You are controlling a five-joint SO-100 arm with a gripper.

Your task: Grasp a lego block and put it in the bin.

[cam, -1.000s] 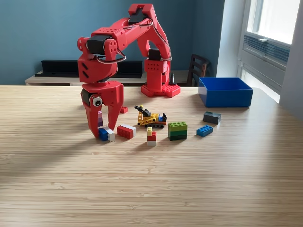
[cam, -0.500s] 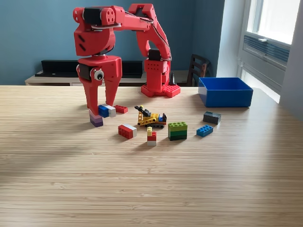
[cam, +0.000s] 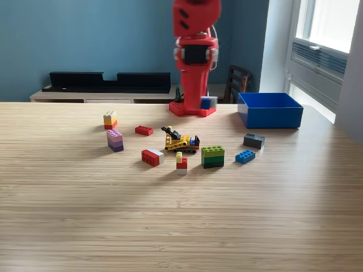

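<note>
The red gripper (cam: 203, 103) is hanging in the air near the middle of the exterior view, pointing straight down, with its jaws closed around a small blue and white lego block (cam: 209, 102) at their tips. The block is sticking out a little toward the exterior view's right, slightly blurred, and it is riding clear of the wooden table (cam: 181, 215). The blue bin (cam: 270, 110) is sitting on the table toward the exterior view's right, open-topped, just beside the gripper but not under it.

Other blocks are lying scattered across the table in front of the arm: a yellow, orange and red stack (cam: 110, 119), a pink and purple stack (cam: 115, 140), a flat red brick (cam: 144, 130), a red and white brick (cam: 152, 157), a yellow and black build (cam: 180, 140), a small yellow, red and white stack (cam: 181, 162), a green stack (cam: 212, 156), a blue brick (cam: 245, 156) and a dark grey brick (cam: 254, 140) nearest the bin.

Behind the table a teal wall is filling the background, a low cabinet (cam: 85, 95) is carrying a long black unit (cam: 110, 80), a dark chair (cam: 237, 83) is standing by the bin, and daylight is coming through a window (cam: 332, 22) at the exterior view's right
</note>
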